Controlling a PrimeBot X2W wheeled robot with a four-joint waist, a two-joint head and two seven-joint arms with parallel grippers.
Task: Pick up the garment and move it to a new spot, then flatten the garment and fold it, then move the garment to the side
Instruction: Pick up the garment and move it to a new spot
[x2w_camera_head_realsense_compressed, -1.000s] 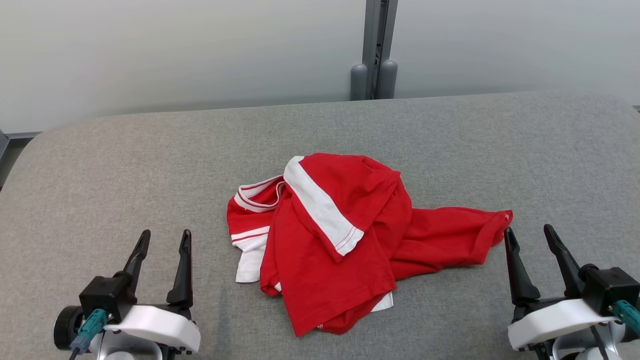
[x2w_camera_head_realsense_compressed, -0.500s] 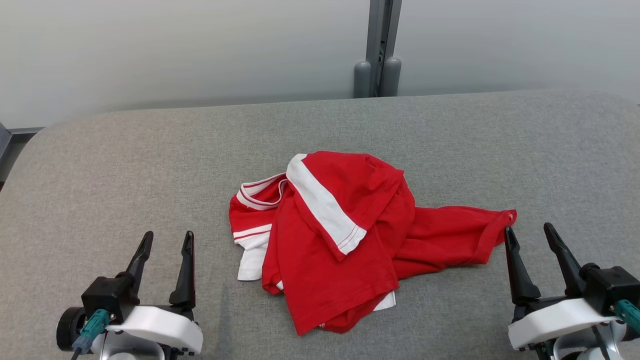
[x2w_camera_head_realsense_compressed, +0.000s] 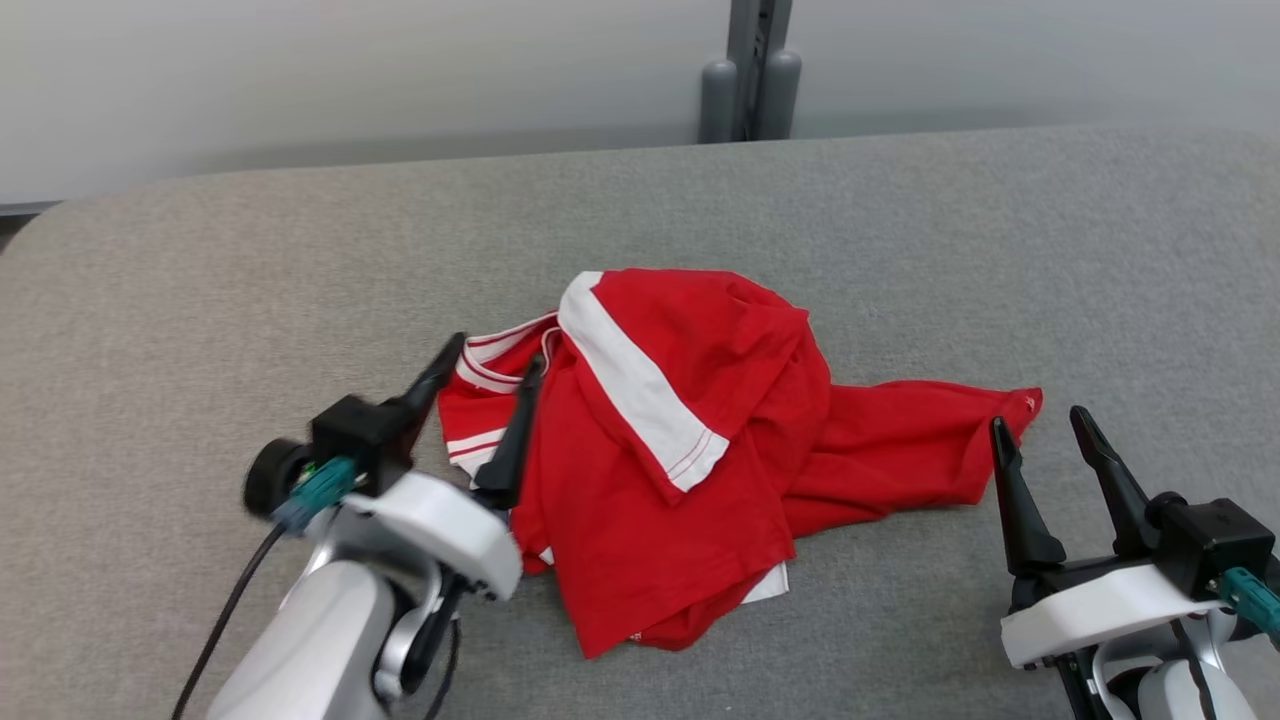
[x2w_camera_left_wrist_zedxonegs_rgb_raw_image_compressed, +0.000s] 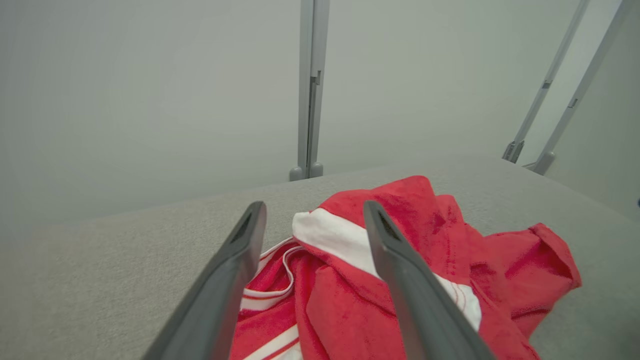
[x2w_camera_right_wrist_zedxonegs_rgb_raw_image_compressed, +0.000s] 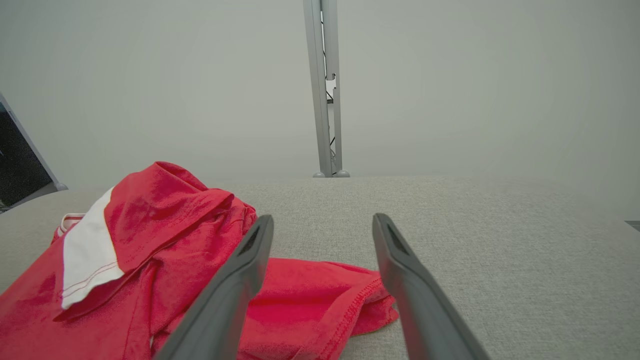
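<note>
We see the crumpled red garment (x2w_camera_head_realsense_compressed: 690, 450) mid grey table (x2w_camera_head_realsense_compressed: 900, 230), our left gripper (x2w_camera_head_realsense_compressed: 498, 350) spread wide at its left edge, our right gripper (x2w_camera_head_realsense_compressed: 1037, 418) spread wide beside its right end, both grasping nothing

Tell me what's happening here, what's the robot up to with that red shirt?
A crumpled red T-shirt with white bands lies heaped on the grey fabric-covered table. The robot's left gripper is open at the shirt's left edge, by the striped trim, seemingly lining up a grasp. The right gripper sits open near the shirt's right end. Nothing is gripped yet; no flattening or folding is done.
</note>
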